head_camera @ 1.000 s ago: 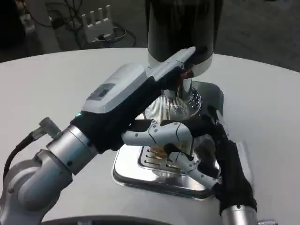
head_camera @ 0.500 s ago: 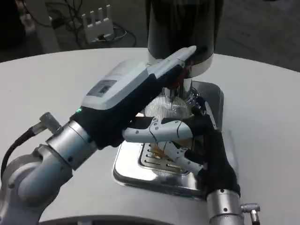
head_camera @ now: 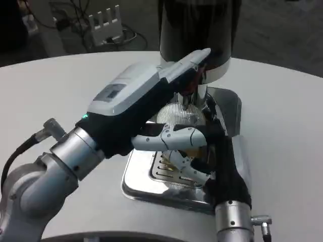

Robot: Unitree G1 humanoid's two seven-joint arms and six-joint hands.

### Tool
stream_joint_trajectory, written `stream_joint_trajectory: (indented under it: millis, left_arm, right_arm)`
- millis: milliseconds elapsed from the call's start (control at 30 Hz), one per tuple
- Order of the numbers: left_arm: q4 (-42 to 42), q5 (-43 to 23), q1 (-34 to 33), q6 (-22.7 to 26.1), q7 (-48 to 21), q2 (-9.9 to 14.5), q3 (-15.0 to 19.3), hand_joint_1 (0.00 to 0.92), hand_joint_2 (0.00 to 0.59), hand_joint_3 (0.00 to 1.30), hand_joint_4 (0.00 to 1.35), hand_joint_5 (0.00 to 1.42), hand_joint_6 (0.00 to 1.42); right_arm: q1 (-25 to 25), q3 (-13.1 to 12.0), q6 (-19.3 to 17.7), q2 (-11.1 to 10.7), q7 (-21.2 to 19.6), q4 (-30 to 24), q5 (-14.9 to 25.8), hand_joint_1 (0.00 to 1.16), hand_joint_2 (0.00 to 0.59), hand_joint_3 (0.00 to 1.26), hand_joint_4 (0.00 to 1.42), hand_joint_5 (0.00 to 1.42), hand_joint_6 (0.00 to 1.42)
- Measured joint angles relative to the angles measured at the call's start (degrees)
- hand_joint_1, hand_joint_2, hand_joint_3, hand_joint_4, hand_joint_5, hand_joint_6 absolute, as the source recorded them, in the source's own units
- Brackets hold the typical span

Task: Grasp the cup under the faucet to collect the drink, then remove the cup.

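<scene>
— Clear ribbed plastic cup, where was it in the head view?

— Under the short chrome faucet of the dark cylindrical dispenser, over the shiny steel drip tray, directly ahead of the right hand and beneath the left hand.

— Were the hands on it?

— The right hand's fingers wrapped its near side; whether they were gripping it, I couldn't tell. The left reached over toward the tap; whether those fingers were together or apart, I couldn't tell either.

— How far along?

— Whether grasping was done, I couldn't tell. I saw amber drink in the cup, and removal seemingly remained.
</scene>
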Motion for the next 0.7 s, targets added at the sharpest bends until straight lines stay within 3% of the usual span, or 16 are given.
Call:
stream_joint_trajectory:
  millis: [167, 467, 700]
  left_arm:
    - [0.01, -0.04, -0.01, 0.01, 0.00, 0.30, 0.11, 0.000, 0.080, 0.06, 0.04, 0.14, 0.09]
    - [-0.50, -0.51, 0.48, 0.19, -0.10, 1.44, 0.97, 0.000, 0.078, 0.06, 0.04, 0.14, 0.09]
    - [-0.55, -0.72, 0.91, 0.20, -0.51, 1.88, 1.99, 0.000, 0.079, 0.06, 0.04, 0.14, 0.09]
  right_arm:
    - [-0.38, 1.39, -0.13, 0.33, -2.60, 1.58, -1.58, 0.79, 0.164, 0.13, 0.19, 0.22, 0.28]
    - [-2.07, 1.44, -0.19, 0.90, -7.40, 5.85, -3.23, 0.81, 0.159, 0.19, 0.30, 0.35, 0.38]
    - [-2.67, 1.55, -0.82, 0.89, -8.93, 7.37, -3.40, 0.81, 0.160, 0.19, 0.32, 0.39, 0.41]
